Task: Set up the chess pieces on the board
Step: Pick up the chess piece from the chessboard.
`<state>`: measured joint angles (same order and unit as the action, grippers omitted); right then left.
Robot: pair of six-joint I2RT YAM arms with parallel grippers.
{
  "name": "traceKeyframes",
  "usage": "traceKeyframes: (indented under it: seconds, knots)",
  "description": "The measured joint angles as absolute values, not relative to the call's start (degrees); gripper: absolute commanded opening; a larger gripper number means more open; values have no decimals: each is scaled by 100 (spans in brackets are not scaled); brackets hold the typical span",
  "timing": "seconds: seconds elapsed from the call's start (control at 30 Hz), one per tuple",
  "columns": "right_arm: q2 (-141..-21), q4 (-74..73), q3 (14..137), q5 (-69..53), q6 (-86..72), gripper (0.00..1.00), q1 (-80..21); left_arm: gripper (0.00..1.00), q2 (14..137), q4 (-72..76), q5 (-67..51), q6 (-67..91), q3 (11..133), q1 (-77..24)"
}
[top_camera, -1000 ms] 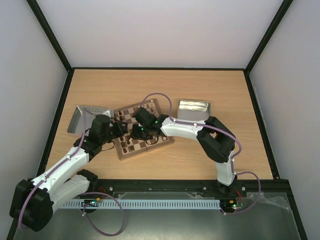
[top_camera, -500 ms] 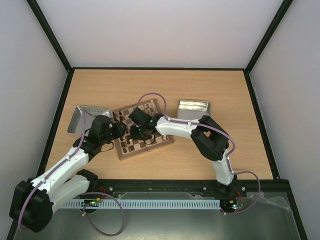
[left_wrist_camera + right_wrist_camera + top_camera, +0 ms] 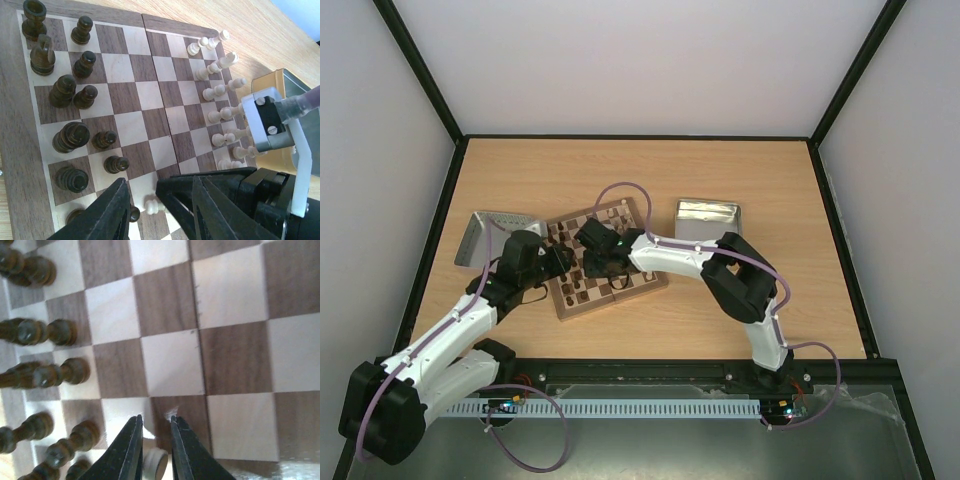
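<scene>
Cream pawn [image 3: 156, 463] may squirt sideways and knock the dark chessmen [image 3: 70, 136] just left of it on the board [image 3: 150, 95], being round and seemingly on its side. Left pincer [image 3: 159, 186] hangs part-open and empty over the board; right pincer [image 3: 155, 419], narrow, flanks the pawn; whether it grips I cannot tell.

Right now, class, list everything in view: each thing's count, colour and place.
table: one, light wood, under everything.
board: one, brown-and-cream checks, mid-table.
dark pieces: about a dozen, dark brown, along one board edge.
cream pieces: many, pale, along the opposite edge.
stray cream piece: one, pale, on the board by the dark pieces.
tins: two, shiny metal, either side of the board.
arms: two, white and black, reaching over the board.
left gripper: one, black, open, beside the stray piece.
right gripper: one, black, jaws narrow around the stray piece.
</scene>
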<state>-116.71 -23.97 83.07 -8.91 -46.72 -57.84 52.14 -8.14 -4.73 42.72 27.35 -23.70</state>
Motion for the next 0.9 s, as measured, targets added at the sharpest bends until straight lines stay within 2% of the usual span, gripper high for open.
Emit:
traceKeyframes:
  seconds: [0.13, 0.4, 0.9]
  knots:
    - [-11642, -2495, 8291, -506, -4694, 18, -5784, 39, 5214, -814, -521, 4259, 2735, -2370]
    - [-11441, -2547, 8101, -346, -4703, 32, -5782, 40, 5203, -814, -537, 4261, 2735, -2370]
    - [-11218, -2497, 7992, -1039, -3496, 37, -5787, 42, 5054, -862, -486, 4265, 2738, -2279]
